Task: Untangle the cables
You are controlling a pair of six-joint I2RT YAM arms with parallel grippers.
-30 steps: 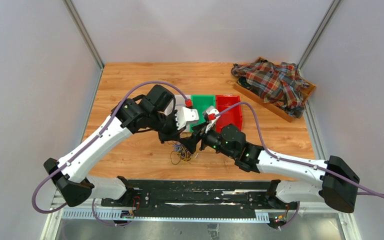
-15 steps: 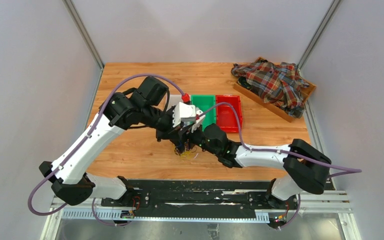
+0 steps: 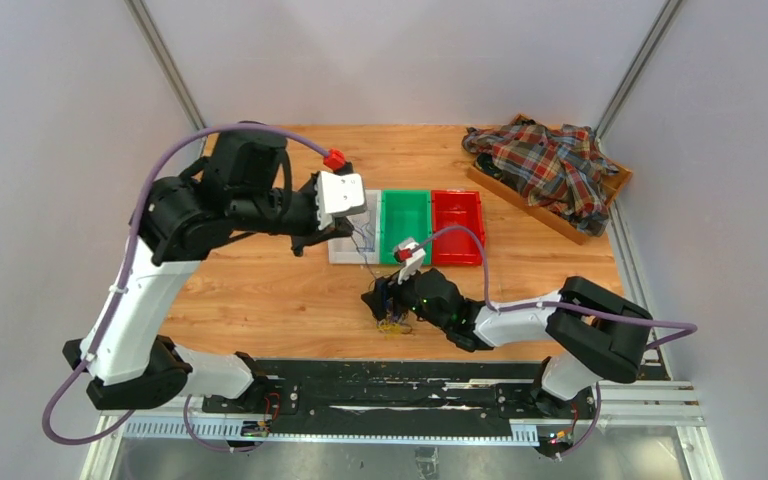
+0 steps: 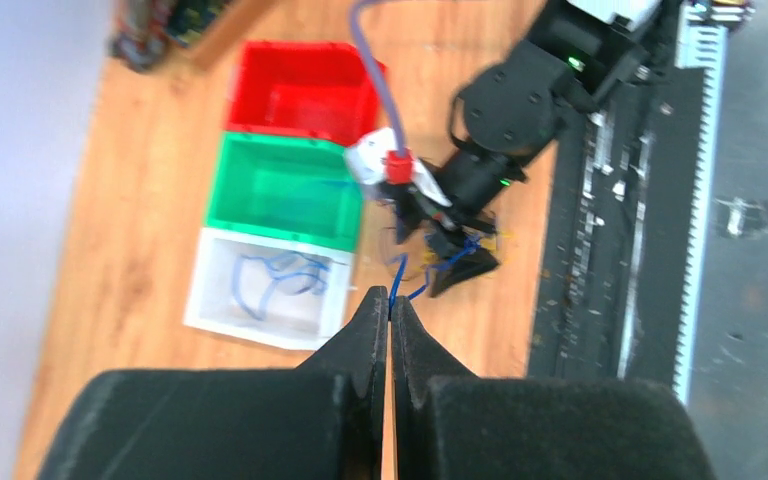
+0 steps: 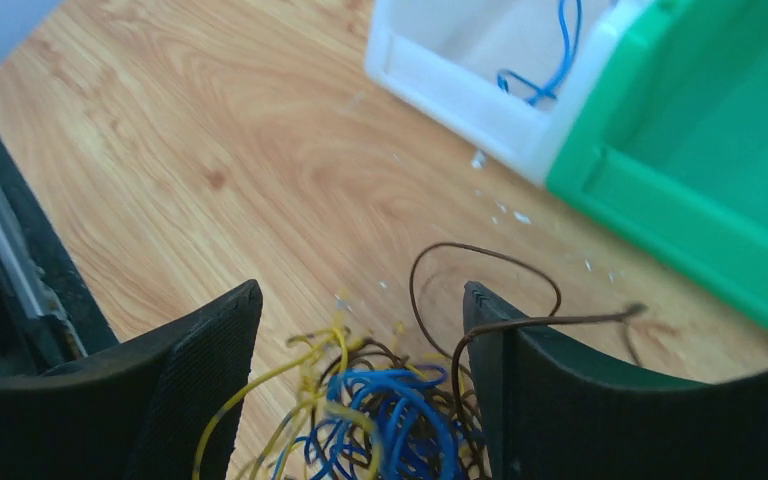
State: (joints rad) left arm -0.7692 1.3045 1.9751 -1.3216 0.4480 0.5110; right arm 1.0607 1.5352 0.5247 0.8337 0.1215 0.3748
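Between jaws of the right pincer lie the cables

**Three bins and a shirt tray on a wooden table**

I saw a light wooden table enclosed by plain grey walls. Three open bins sat in a row near its middle, touching side to side: a white bin on the left, a green bin in the centre and a red bin on the right. At the far right corner, a shallow wooden tray lay at an angle, holding a crumpled plaid shirt. A black rail ran along the near edge. Tiny white flecks dotted the wood beside the white bin.
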